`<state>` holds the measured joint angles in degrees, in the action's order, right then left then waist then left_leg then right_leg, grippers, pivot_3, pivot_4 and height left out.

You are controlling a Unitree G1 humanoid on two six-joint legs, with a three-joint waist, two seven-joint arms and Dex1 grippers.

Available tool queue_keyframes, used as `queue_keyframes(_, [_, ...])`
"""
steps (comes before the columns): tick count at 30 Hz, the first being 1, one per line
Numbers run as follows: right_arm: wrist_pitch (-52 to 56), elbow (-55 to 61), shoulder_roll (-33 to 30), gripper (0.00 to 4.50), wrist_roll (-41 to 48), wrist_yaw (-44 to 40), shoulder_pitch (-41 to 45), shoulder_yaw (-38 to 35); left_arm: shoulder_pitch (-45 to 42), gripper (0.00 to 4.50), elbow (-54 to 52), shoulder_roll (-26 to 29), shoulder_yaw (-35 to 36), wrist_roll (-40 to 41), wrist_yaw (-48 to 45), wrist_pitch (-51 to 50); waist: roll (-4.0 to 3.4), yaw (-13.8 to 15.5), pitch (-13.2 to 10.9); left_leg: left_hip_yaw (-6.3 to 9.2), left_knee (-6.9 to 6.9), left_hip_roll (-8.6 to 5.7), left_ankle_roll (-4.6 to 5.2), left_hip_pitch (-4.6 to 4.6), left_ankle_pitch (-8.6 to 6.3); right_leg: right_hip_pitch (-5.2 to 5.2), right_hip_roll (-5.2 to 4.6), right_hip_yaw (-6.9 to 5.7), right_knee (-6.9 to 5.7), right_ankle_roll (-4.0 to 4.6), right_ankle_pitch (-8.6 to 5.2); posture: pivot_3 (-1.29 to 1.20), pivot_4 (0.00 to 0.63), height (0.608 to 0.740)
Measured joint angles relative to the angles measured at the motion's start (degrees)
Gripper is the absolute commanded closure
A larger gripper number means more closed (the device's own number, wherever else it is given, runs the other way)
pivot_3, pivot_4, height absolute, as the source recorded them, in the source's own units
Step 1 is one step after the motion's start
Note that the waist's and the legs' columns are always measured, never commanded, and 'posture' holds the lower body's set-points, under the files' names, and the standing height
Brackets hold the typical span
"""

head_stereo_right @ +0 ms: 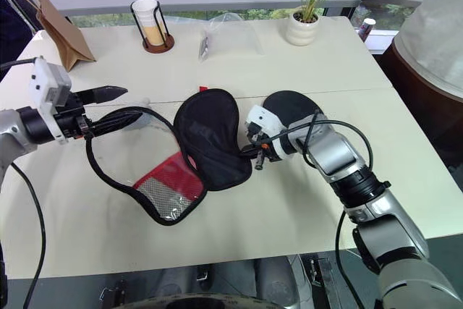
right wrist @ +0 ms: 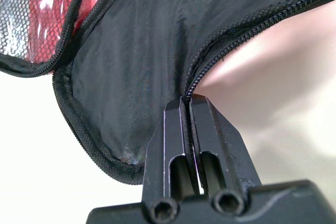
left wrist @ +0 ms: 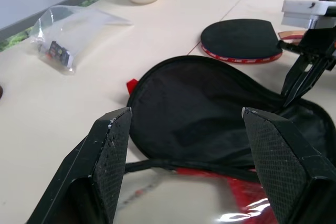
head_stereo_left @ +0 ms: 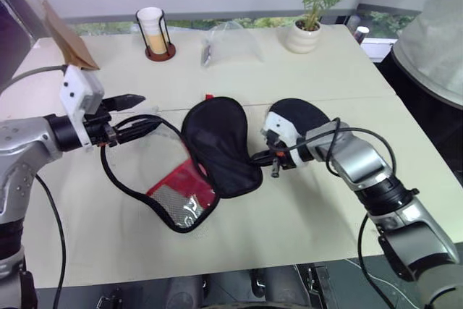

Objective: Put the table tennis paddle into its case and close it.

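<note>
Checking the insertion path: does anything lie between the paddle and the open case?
Only the right gripper, shut on the edge of the case, sits between it and the paddle. The case lies unzipped and spread open beside the paddle.

An office-like room: a cream table point(head_stereo_left: 304, 222) by a window, potted plant point(head_stereo_left: 312, 12), paper bag point(head_stereo_left: 61, 30)

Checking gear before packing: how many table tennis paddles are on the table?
1. The table tennis paddle lies on the table to the right of the opened case, behind the right arm.
</note>
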<state>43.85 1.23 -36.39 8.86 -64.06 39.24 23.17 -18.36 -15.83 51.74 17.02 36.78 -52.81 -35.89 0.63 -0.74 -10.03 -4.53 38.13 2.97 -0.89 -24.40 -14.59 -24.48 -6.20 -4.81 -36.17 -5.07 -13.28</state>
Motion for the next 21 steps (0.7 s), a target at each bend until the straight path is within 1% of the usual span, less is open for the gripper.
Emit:
queue_keyframes(10, [-0.88, 1.48, -5.33, 4.48, 1.3, -1.13, -2.78, -2.61, 0.14, 1.04, -0.18, -0.05, -0.04, 0.03, -0.03, 0.0, 0.0, 0.14, 0.0, 0.0, 0.01, 0.0, 0.0, 0.0, 0.0, 0.01, 0.0, 0.0, 0.02, 0.0, 0.0, 0.0, 0.15, 0.74])
queue_keyframes(18, [0.12, 1.48, -5.59, 4.48, 1.64, 0.98, -4.3, -4.77, 0.17, 1.04, -0.2, -0.33, -0.72, 0.02, -0.11, 0.0, 0.0, 0.1, 0.0, 0.0, 0.01, 0.0, 0.0, 0.0, 0.0, 0.01, 0.0, 0.0, 0.02, 0.0, 0.0, 0.0, 0.15, 0.74])
queue_keyframes(19, [0.21, 1.48, -5.43, 3.95, 1.62, 1.43, -4.55, -4.85, 0.17, 1.04, -0.2, -0.36, -0.85, 0.02, -0.1, 0.0, 0.0, 0.1, 0.0, -0.01, 0.01, 0.0, 0.0, 0.0, 0.0, 0.01, 0.0, 0.0, 0.02, 0.0, 0.0, 0.0, 0.15, 0.74])
queue_keyframes(20, [0.38, 1.48, -5.11, 3.64, 1.62, 2.01, -4.59, -5.08, 0.16, 1.04, -0.2, -0.45, -1.01, 0.01, -0.1, 0.0, 0.0, 0.1, 0.0, -0.01, 0.01, 0.0, 0.0, 0.0, 0.0, 0.01, 0.0, 0.0, 0.02, 0.0, 0.0, 0.0, 0.15, 0.74])
queue_keyframes(21, [0.65, 1.48, -4.94, 3.18, 1.64, 2.65, -4.59, -5.56, 0.08, 1.04, -0.2, -0.6, -1.28, 0.02, -0.1, 0.0, 0.0, 0.11, 0.0, -0.01, 0.01, 0.0, 0.0, 0.0, 0.0, 0.01, 0.0, 0.0, 0.02, 0.0, 0.0, 0.0, 0.15, 0.74])
